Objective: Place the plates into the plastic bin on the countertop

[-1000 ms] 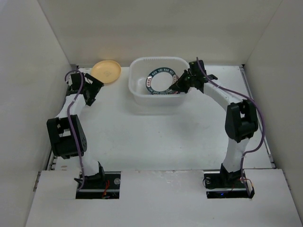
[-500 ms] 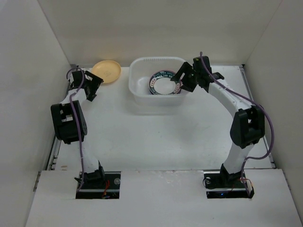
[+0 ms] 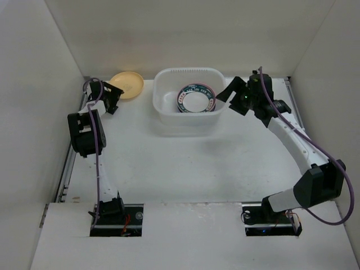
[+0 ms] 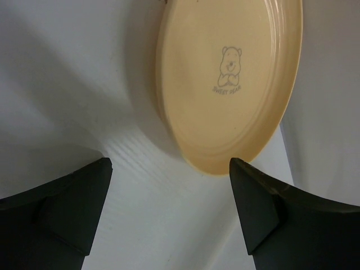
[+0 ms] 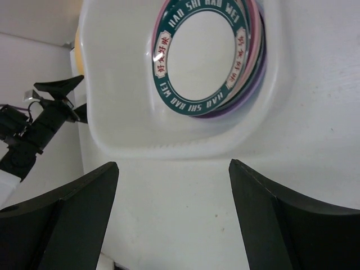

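1. Near zone. Both arm bases sit at the near edge. Beyond them the middle of the tabletop [image 3: 180, 163] is bare and gives open room. White walls [image 3: 34, 84] bound it on the left, right and far sides.

2. Left side. The left fingers [image 4: 73, 208] stand apart with nothing between them. The yellow plate [image 4: 230, 79] lies just beyond their tips, in the far left corner beside the far wall, left of the plastic bin [image 3: 185, 121] and apart from it.

3. Right side. The right fingers [image 5: 62, 208] stand apart and hold nothing. They hang outside the bin, just beyond its right rim.

4. Bin contents. The teal-rimmed plate [image 3: 195, 101] lies on top of the stack of plates [image 5: 254, 67] inside the bin.

5. Change over the last second. The right fingers were shut inside the bin at the teal-rimmed plate. They have opened and pulled back to the right. The left fingers have moved closer to the yellow plate.

6. View differences. Only the left wrist view shows the printed bear on the yellow plate. The right wrist view most clearly shows the pink and purple rims under the top plate.
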Action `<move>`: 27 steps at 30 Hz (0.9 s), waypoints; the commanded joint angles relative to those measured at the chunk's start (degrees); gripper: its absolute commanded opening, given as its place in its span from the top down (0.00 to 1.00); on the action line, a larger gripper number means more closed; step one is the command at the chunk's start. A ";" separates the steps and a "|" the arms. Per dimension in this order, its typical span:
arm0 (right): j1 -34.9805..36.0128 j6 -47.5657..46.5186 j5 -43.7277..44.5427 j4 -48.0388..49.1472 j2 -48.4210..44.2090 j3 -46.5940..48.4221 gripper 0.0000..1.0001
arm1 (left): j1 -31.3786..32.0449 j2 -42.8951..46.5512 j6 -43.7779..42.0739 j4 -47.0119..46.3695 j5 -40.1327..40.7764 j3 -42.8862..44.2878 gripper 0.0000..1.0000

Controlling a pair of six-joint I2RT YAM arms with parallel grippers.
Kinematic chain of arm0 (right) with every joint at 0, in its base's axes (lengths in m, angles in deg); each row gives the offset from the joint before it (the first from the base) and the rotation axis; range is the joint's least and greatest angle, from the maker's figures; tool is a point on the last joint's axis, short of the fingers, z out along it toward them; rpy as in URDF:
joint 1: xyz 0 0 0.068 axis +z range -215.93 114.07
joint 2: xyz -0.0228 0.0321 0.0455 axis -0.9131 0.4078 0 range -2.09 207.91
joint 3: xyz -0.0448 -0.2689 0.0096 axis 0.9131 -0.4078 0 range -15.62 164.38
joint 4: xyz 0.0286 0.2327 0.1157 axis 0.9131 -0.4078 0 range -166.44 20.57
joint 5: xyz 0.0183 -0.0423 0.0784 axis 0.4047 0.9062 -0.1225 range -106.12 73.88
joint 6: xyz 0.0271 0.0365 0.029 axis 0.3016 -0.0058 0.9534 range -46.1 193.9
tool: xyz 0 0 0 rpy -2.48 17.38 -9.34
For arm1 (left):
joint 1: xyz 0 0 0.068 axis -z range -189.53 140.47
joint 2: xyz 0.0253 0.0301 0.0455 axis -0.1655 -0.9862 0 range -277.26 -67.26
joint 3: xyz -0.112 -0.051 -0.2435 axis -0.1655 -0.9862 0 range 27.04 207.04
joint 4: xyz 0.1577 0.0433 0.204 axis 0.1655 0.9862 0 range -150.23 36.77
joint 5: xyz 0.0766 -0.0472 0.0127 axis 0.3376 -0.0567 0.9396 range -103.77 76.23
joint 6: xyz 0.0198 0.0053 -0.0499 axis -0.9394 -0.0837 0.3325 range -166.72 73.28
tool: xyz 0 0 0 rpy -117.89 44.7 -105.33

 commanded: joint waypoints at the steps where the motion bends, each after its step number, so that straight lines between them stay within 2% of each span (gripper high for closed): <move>1: -1.37 -0.53 1.51 1.33 -3.84 -3.45 0.15 | -0.20 -2.64 2.50 -1.99 0.18 3.61 0.17; 7: -3.65 1.06 2.39 1.33 -9.21 -8.03 0.15 | -0.29 -6.77 3.03 0.55 0.79 8.18 0.52; 18: -5.68 1.50 2.04 1.06 -14.31 -12.43 0.15 | -1.08 -11.35 2.42 4.51 1.85 14.69 0.90; 22: -5.86 1.59 1.95 1.24 -15.54 -13.83 0.15 | -1.52 -4.17 0.93 5.13 1.84 9.44 0.96; 27: -5.86 1.06 0.64 2.99 -15.37 -14.54 0.15 | -1.79 14.54 -3.47 2.06 1.94 -2.60 0.96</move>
